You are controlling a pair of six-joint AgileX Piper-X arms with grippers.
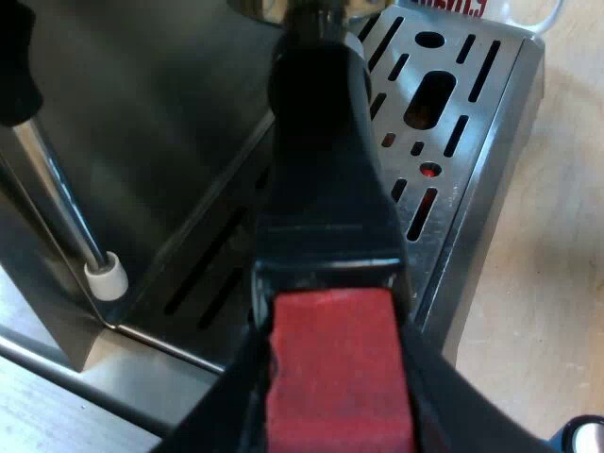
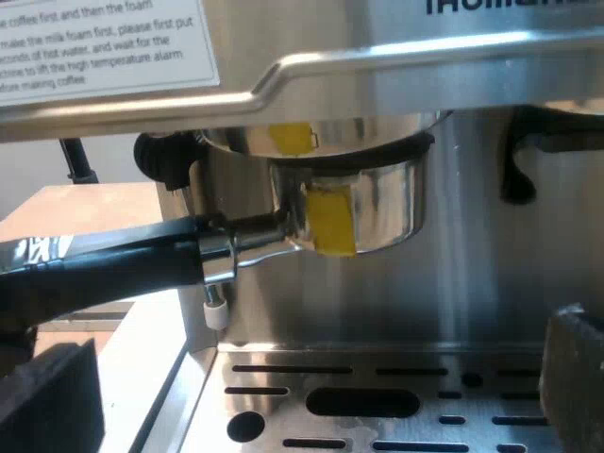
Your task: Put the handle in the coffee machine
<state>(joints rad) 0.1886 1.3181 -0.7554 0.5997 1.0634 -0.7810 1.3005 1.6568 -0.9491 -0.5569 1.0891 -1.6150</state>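
Left hand (image 1: pixel 335 382) is clamped on the red-ended handle of the holder (image 1: pixel 326 170), whose metal basket sits under the brew head of the espresso machine (image 2: pixel 491 283), just ahead of and above the right hand (image 2: pixel 311 392), its fingers (image 2: pixel 47 401) wide apart.

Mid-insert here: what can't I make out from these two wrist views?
Right wrist view: whether the holder is locked; the espresso machine's collar covers its lugs.
Left wrist view: the holder's metal head, mostly hidden behind its own handle and cut by the edge.
Left wrist view: a blue thing near the drip tray, mostly cut off by the edge.
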